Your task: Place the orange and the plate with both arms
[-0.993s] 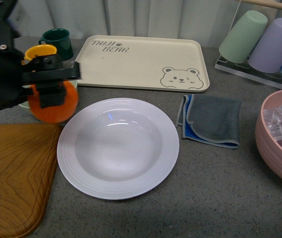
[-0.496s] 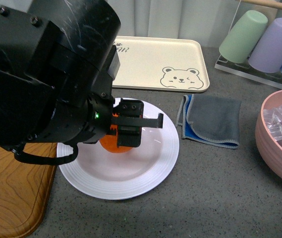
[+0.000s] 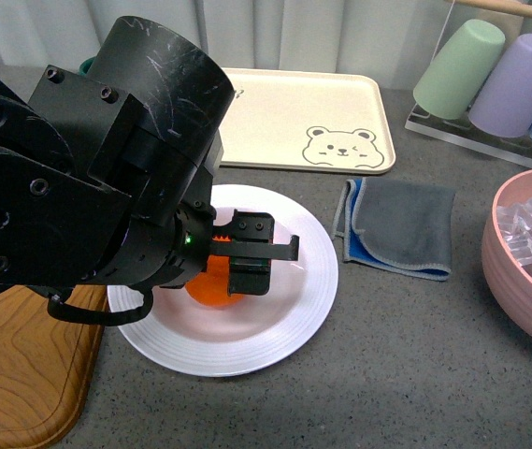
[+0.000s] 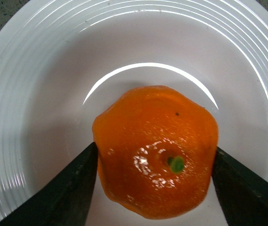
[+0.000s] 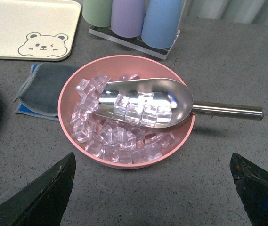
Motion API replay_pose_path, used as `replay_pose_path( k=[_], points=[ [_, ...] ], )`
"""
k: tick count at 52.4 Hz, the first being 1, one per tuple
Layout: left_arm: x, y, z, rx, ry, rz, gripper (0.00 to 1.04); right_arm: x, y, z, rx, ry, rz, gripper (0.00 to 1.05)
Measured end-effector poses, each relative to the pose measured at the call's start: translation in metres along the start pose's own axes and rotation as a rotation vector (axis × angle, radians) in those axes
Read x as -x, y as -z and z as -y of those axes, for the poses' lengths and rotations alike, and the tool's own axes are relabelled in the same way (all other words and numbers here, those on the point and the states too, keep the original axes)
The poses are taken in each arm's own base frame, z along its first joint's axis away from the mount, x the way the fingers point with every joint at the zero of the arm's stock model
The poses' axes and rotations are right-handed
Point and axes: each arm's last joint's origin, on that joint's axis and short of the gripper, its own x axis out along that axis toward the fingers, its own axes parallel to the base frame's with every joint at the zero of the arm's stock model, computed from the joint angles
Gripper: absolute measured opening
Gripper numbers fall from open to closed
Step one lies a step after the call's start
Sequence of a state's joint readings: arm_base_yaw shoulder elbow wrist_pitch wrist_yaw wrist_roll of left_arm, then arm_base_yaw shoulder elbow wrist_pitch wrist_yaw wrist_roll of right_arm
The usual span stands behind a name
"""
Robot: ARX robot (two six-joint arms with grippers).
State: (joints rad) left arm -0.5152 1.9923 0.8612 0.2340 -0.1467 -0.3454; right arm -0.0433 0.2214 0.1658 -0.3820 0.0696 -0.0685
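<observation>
Black fingers point(image 4: 75, 193) of the left gripper point(image 3: 244, 254) clench the orange point(image 4: 157, 160) from both sides, low over the middle of the plate point(image 3: 289, 323). Whether it touches the white well I can't quite tell. If it is let go too high it could roll out toward the rim at two o'clock, where the grey cloth point(image 3: 401, 224) lies. The right gripper point(image 5: 152, 155) hangs spread wide above the pink ice bowl point(image 5: 64, 103).

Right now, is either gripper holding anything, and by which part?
The left gripper clamps the orange by its two opposite sides, over the plate. The right gripper is open and holds nothing.
</observation>
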Motion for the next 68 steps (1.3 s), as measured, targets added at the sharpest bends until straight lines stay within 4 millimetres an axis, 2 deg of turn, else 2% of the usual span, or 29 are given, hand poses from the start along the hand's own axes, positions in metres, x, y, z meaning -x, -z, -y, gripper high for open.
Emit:
replay_pose_path(
  k=[4, 8, 17, 21, 28, 35, 46, 68],
  points=[
    [0.006, -0.003, 0.0, 0.004, 0.011, 0.019, 0.82, 0.0, 0.0, 0.0, 0.0, 0.0, 0.0, 0.95],
    [0.024, -0.016, 0.0, 0.024, 0.015, 0.079, 0.98, 0.0, 0.0, 0.0, 0.0, 0.0, 0.0, 0.95],
    [0.063, -0.039, -0.004, 0.058, 0.02, 0.234, 0.98, 0.0, 0.0, 0.0, 0.0, 0.0, 0.0, 0.95],
    [0.076, -0.03, -0.023, 0.032, -0.128, 0.589, 0.82, 0.0, 0.0, 0.0, 0.0, 0.0, 0.0, 0.95],
    [0.106, -0.01, -0.056, 0.018, -0.166, 0.835, 0.6, 0.0, 0.0, 0.0, 0.0, 0.001, 0.0, 0.95],
    [0.133, 0.003, -0.076, -0.002, -0.169, 0.904, 0.37, 0.0, 0.0, 0.0, 0.0, -0.001, 0.001, 0.95],
    [0.15, 0.03, -0.097, -0.016, -0.18, 0.88, 0.03, 0.0, 0.0, 0.0, 0.0, 0.0, 0.0, 0.95],
    [0.181, 0.062, -0.117, -0.023, -0.183, 0.882, 0.04, 0.0, 0.0, 0.0, 0.0, 0.0, 0.0, 0.95]
  ],
)
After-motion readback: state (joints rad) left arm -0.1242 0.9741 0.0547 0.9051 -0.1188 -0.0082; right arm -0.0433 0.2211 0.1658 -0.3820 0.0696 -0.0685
